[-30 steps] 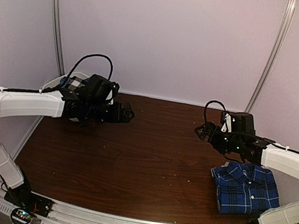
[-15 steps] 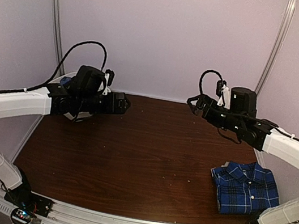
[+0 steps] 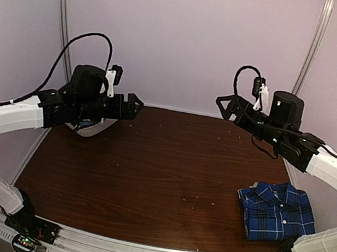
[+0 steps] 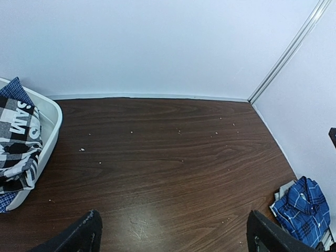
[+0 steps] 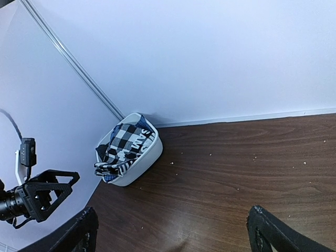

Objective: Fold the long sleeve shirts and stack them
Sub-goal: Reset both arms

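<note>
A folded royal-blue plaid shirt [image 3: 277, 213] lies at the near right of the brown table; it also shows at the lower right of the left wrist view [image 4: 302, 205]. A black-and-white check shirt [image 5: 125, 147] is bundled in the white basket [image 5: 149, 156] at the far left corner, also seen in the left wrist view [image 4: 18, 142]. The grey shirt peeks out from under the blue plaid one. My left gripper [image 3: 134, 107] is open and empty, raised above the table's far left. My right gripper [image 3: 224, 105] is open and empty, raised above the far right.
The basket [image 3: 93, 129] is mostly hidden behind the left arm in the top view. Pale walls with metal corner rails [image 3: 305, 65] close in the table on three sides. Small crumbs dot the wood [image 4: 178, 131].
Both arms have risen. Both grippers stay open and empty. The blue plaid shirt has not moved.
</note>
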### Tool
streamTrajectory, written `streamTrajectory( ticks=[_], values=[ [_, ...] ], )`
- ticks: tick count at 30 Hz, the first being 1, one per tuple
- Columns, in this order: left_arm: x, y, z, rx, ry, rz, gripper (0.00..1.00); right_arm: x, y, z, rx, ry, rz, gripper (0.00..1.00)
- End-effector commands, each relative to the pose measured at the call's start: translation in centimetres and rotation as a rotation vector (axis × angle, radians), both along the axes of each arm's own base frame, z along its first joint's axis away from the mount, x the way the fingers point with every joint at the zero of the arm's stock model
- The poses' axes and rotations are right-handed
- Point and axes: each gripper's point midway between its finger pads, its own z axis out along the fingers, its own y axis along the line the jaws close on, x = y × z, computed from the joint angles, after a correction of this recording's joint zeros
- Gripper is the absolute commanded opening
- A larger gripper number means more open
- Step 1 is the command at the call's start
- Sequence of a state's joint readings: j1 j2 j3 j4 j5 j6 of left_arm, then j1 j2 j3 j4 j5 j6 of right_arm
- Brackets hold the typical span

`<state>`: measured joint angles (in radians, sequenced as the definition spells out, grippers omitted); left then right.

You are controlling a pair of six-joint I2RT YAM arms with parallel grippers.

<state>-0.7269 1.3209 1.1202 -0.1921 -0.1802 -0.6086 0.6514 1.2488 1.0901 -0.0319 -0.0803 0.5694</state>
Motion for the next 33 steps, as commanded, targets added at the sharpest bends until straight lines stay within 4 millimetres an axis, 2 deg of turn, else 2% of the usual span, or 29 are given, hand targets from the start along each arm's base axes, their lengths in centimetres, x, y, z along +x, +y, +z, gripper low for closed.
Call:
streamTrajectory(
  ticks=[1,7,10,33],
  values=[
    [0.2,0.7,1.8,-0.008,-0.074,0.015,0.98,-0.6,-2.5,2.8,-0.025,-0.087,-0.097,1.0],
    [0.1,1.1,2.5,-0.013,-0.099,0.019,0.98,-1.0,-5.2,2.9,-0.073,-0.107,-0.194,1.0],
    [0.0,1.1,2.8,-0.009,-0.106,0.019,0.98,-1.2,-5.9,2.8,-0.078,-0.109,-0.22,1.0],
    [-0.2,1.4,2.6,-0.002,-0.106,0.021,0.98,-1.6,-7.2,2.8,-0.065,-0.114,-0.27,1.0]
  ],
)
